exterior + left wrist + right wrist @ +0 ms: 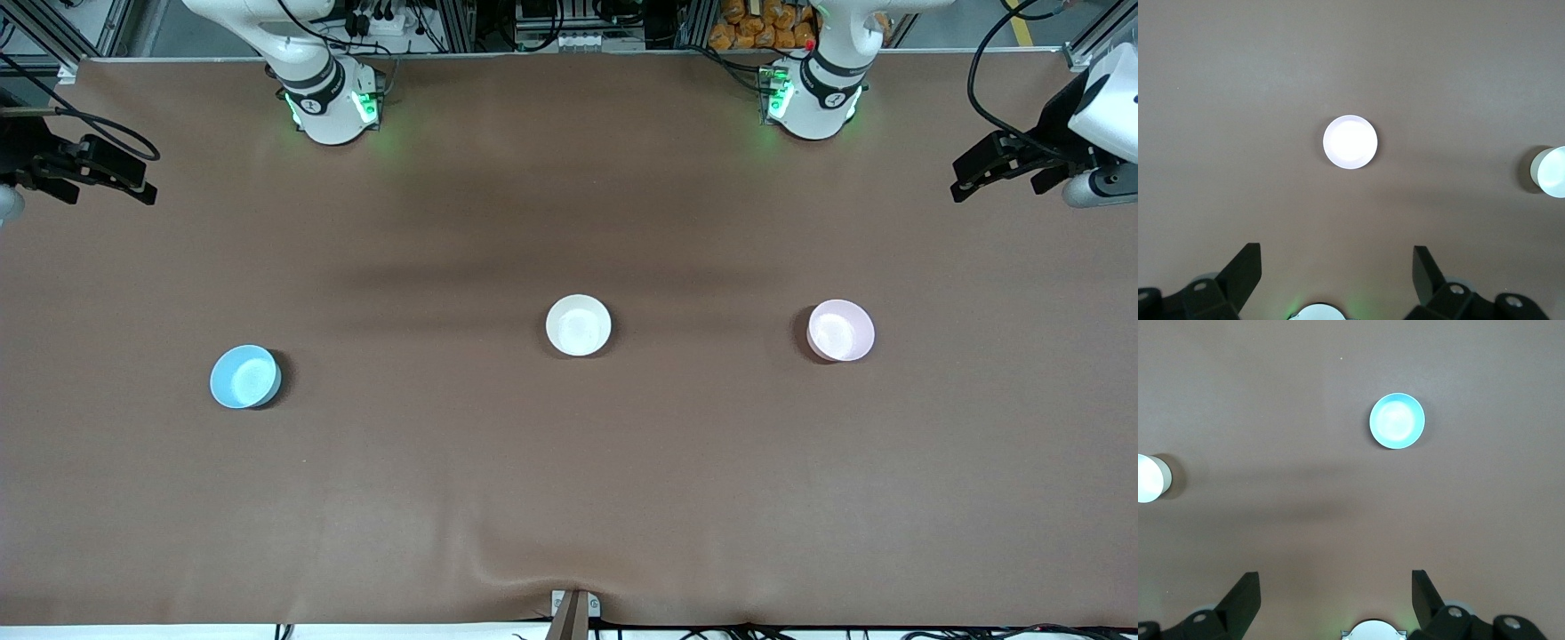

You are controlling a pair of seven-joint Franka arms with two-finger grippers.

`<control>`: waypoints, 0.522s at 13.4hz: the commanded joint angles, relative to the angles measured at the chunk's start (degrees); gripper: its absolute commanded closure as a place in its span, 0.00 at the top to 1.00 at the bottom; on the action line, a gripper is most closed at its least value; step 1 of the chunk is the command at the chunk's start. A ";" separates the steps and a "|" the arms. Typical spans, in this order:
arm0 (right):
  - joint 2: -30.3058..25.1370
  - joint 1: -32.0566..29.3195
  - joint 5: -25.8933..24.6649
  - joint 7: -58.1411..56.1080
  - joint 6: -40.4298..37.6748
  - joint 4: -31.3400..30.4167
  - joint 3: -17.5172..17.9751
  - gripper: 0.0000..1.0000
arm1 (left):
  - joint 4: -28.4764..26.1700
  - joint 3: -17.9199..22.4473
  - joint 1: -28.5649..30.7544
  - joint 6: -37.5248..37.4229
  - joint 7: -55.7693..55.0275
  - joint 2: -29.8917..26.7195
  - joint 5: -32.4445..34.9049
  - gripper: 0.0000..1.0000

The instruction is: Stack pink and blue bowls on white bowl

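Three bowls stand apart on the brown table (569, 462). The white bowl (578, 325) is in the middle. The pink bowl (840, 331) stands toward the left arm's end and the blue bowl (244, 377) toward the right arm's end. My left gripper (973, 173) hangs open and empty, high over the left arm's end. Its wrist view shows the pink bowl (1350, 142) and the white bowl's edge (1551, 172) past the open gripper (1337, 257). My right gripper (124, 178) is open and empty, high over the right arm's end. Its wrist view shows the blue bowl (1397, 421) and white bowl (1148, 478) past the open gripper (1335, 580).
The two arm bases (329, 102) (813, 98) stand at the table's edge farthest from the front camera. A small clamp (573, 612) sits at the edge nearest that camera. Brown cloth covers the table between the bowls.
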 commanded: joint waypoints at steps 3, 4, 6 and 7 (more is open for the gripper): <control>0.12 0.37 -0.28 0.84 -0.53 0.32 -0.18 1.00 | -1.09 -0.35 -0.07 0.31 1.04 -0.02 0.27 1.00; 0.04 0.37 -0.28 0.84 -0.53 0.32 -0.18 1.00 | -1.36 -0.35 -0.25 0.74 0.95 0.06 0.27 1.00; 0.12 0.37 -0.28 0.84 -0.53 0.32 -0.18 1.00 | -2.32 -0.87 -0.34 1.88 0.95 0.07 0.18 1.00; 0.12 0.37 -0.28 0.84 -0.53 0.32 -0.18 1.00 | -3.02 -1.23 -0.34 2.50 0.61 0.07 0.18 1.00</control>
